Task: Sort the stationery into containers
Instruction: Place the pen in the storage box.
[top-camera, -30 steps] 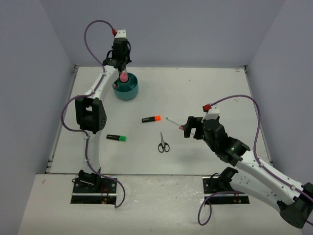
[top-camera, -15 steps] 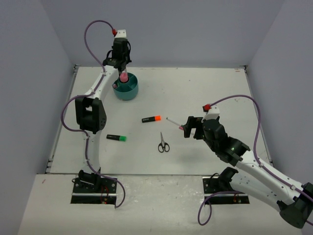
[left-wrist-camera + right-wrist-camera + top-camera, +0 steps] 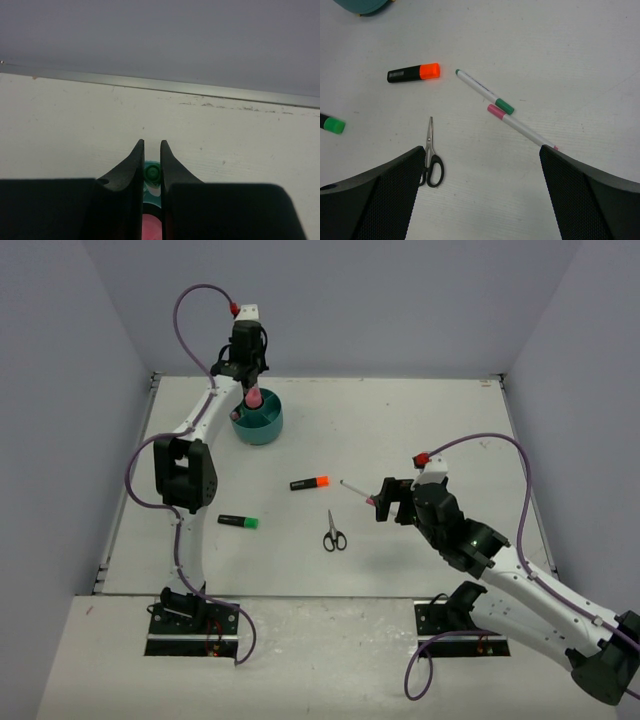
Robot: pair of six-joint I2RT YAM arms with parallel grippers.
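Teal organiser (image 3: 262,426) stands near the far-left corner of the bench (image 3: 430,420). Left jaws hang directly above it, almost closed, pinching a green-ended white pen held upright over the compartments. Right jaws, spread wide and holding nothing, hover right of bench centre above two thin white pens (image 3: 482,91). Orange-capped highlighter (image 3: 310,483), green-capped highlighter (image 3: 238,522) and scissors (image 3: 334,534) lie mid-bench.

Lab test cell: white table (image 3: 420,430), plain grey walls (image 3: 350,300)
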